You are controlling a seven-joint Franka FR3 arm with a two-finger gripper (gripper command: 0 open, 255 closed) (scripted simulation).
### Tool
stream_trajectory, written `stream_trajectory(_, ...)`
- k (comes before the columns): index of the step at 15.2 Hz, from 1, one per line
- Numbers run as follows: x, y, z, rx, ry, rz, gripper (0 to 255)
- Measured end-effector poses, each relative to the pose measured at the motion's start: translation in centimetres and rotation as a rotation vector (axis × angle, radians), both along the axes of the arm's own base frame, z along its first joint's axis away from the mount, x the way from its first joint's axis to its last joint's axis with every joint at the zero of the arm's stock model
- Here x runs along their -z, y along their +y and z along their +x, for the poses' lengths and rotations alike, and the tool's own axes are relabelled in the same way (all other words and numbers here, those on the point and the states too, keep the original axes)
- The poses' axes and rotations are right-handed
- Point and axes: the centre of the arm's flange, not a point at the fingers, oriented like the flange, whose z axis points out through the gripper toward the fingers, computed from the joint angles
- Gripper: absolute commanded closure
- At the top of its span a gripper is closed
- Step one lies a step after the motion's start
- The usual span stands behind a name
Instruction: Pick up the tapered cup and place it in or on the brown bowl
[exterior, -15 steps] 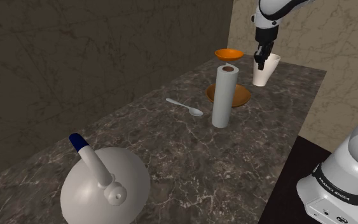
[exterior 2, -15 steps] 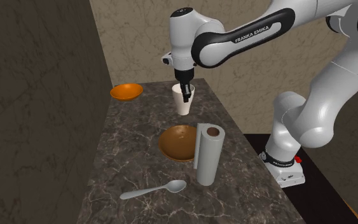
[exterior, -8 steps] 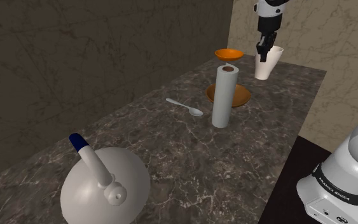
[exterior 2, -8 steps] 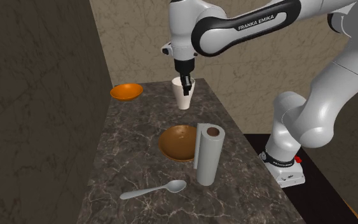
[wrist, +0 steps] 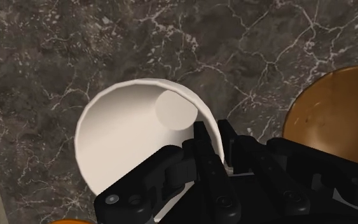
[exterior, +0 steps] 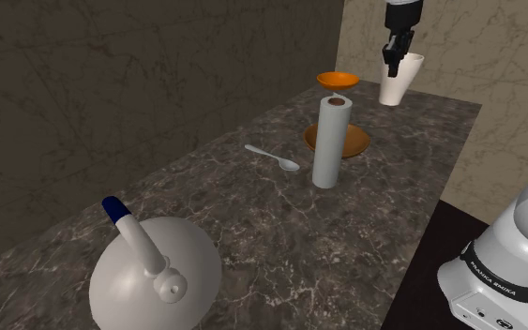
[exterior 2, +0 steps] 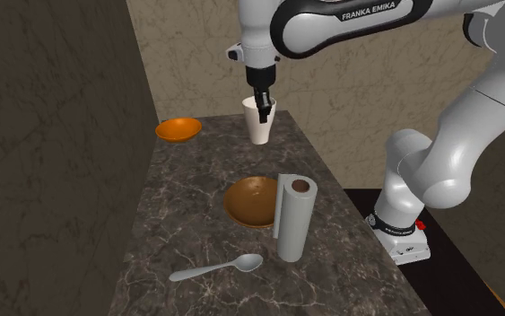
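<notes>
While the counter [exterior: 252,216] is being read across the shoulder view from left to right, the items are standing as follows.

Item one: a white domed vessel [exterior: 154,272] with a blue-tipped handle, sitting nearest the camera.
Item two: a spoon [exterior: 273,157], lying flat mid-counter.
Item three: a white paper roll [exterior: 330,141], standing upright and hiding part of item four.
Item four: the brown bowl [exterior: 357,142], sitting just behind the roll.
Item five: an orange bowl [exterior: 337,82], sitting near the counter's far end.
Item six: the white tapered cup [exterior: 398,89], hanging at the far right, seemingly clear of the counter.
Item seven: the gripper [exterior: 396,66], clamping the cup's wall at the rim, one finger inside and one outside.

Handling note: the step in hand is judged to be the carry to the brown bowl. The rim pinch is looking thin, so a slow, level move is advisable. The cup should be travelling high enough to clear the roll, then descending over the bowl's middle before the fingers are parting.
</notes>
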Motion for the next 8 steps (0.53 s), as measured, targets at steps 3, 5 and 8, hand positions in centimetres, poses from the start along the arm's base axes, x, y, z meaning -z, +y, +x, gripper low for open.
stream_trajectory(3,-1.7,0.0,-0.1,0.0,0.0,0.0,255)
stream_trajectory(5,-2.7,0.0,0.0,0.0,0.0,0.0,255)
stream_trajectory(8,-4.0,1.7,0.2,0.0,0.0,0.0,255)
